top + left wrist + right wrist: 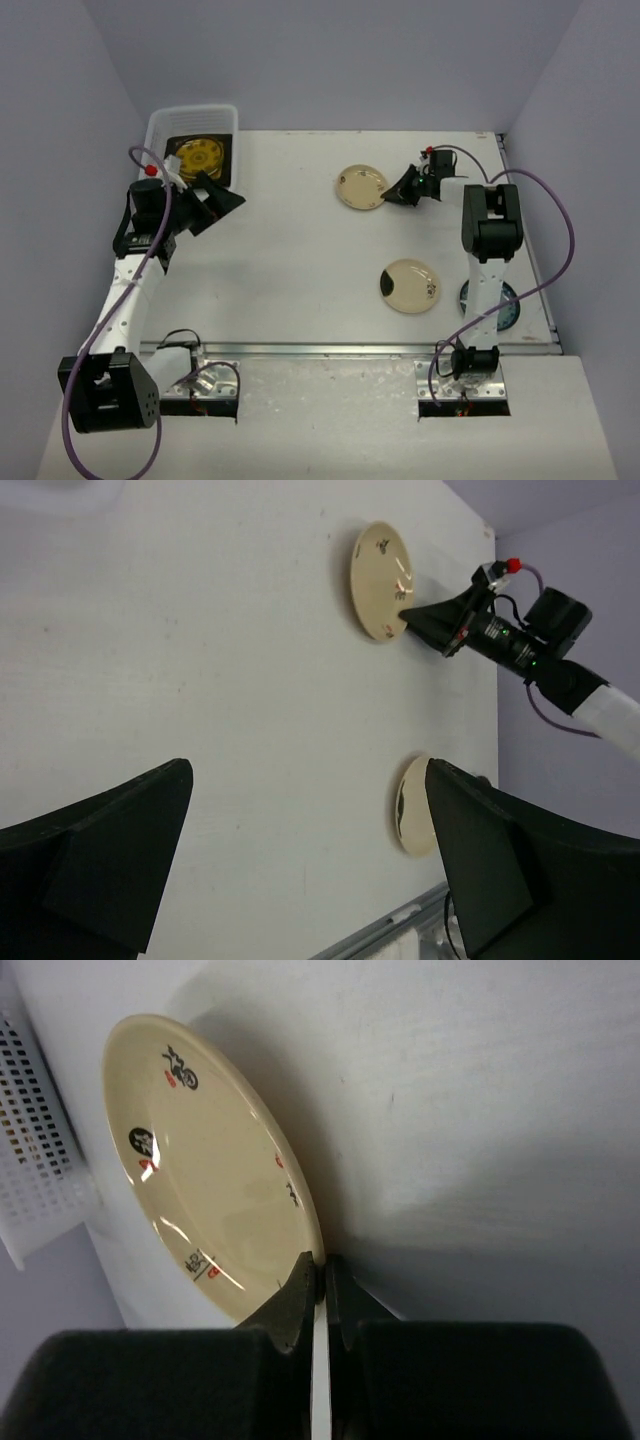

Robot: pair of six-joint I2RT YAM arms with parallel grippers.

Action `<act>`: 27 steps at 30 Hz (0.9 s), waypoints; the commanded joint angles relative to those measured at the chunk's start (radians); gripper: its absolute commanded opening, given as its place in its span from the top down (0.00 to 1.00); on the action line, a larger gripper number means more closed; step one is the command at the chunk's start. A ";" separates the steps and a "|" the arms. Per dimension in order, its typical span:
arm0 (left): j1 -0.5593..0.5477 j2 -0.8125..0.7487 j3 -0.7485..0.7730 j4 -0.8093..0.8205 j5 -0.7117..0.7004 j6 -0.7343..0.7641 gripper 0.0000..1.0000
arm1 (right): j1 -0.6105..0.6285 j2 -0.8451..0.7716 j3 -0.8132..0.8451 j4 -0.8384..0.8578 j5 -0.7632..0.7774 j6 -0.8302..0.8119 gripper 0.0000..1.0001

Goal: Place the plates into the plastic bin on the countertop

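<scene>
You are looking at the right gripper (pixel 320 1272) clenching on the rim of a cream plate (pixel 205 1160); its two black fingers are pressing together with the thin edge of the plate between them; the plate is showing small black and red marks inside, and it is staying in the far middle part of the countertop (pixel 290 260); I cannot tell whether it is resting flat on the surface or tilting a little off it. The left gripper (pixel 310 850) is standing released, its fingers (pixel 100 865) spreading wide apart and holding nothing; in the top view it is hanging just beside the near side of the plastic bin (pixel 158 130), which is sitting at the far left corner of the countertop. Inside the bin a yellow patterned plate (pixel 200 158) is lying on top of a dark square plate (pixel 226 146). A second cream plate (pixel 410 285) is lying on the countertop nearer to you, well apart from the first one and just left of the right arm; a blue-patterned plate (pixel 508 305) is lying near the right edge, and the right arm is partly hiding it. The metal rail (pixel 330 350) is running along the front edge of the countertop.
</scene>
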 commanded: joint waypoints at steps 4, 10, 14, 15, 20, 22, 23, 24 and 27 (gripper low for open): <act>-0.078 0.049 -0.168 0.245 0.129 -0.020 0.00 | 0.006 -0.286 -0.259 0.072 0.035 -0.030 1.00; -0.264 0.227 -0.144 0.482 0.171 -0.124 0.00 | 0.043 -0.437 -0.366 -0.092 -0.145 -0.180 1.00; -0.337 0.351 -0.083 0.529 0.142 -0.114 0.00 | 0.086 -0.553 -0.473 -0.058 -0.243 -0.205 1.00; -0.338 0.376 -0.072 0.533 0.146 -0.112 0.00 | 0.089 -0.581 -0.494 -0.055 -0.246 -0.203 1.00; -0.356 0.495 0.027 0.580 0.206 -0.096 0.26 | 0.193 -0.719 -0.534 -0.052 -0.260 -0.208 1.00; -0.361 0.495 0.028 0.601 0.198 -0.108 0.49 | 0.211 -0.750 -0.550 -0.024 -0.275 -0.183 1.00; -0.364 0.496 0.030 0.604 0.199 -0.109 0.55 | 0.212 -0.772 -0.571 0.022 -0.292 -0.163 1.00; -0.368 0.499 0.033 0.602 0.208 -0.107 0.60 | 0.213 -0.780 -0.581 0.047 -0.303 -0.138 1.00; -0.375 0.505 0.037 0.593 0.248 -0.099 0.63 | 0.221 -0.794 -0.575 0.063 -0.314 -0.104 1.00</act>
